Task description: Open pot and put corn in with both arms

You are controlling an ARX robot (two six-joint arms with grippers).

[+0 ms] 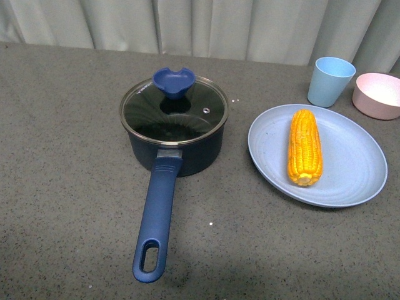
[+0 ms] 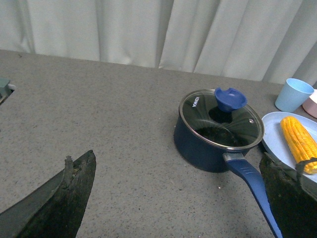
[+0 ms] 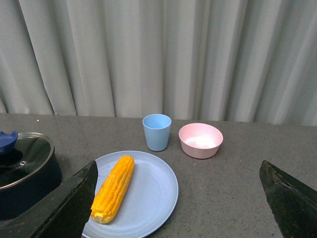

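Observation:
The navy pot (image 1: 178, 150) stands mid-table with its glass lid (image 1: 174, 111) on and the blue knob (image 1: 174, 81) on top; its long blue handle (image 1: 157, 215) points toward me. The corn (image 1: 304, 147) lies on a light blue plate (image 1: 350, 169) to the right of the pot. No arm shows in the front view. My left gripper (image 2: 183, 198) is open and hangs well short of the pot (image 2: 208, 144), empty. Open too, my right gripper (image 3: 181, 201) hangs back well short of the corn (image 3: 114, 187), nothing between its fingers (image 3: 292, 201).
A light blue cup (image 1: 331, 81) and a small pink bowl (image 1: 378, 95) stand behind the plate at the back right. A pale curtain closes off the far edge of the grey table (image 1: 62, 156).

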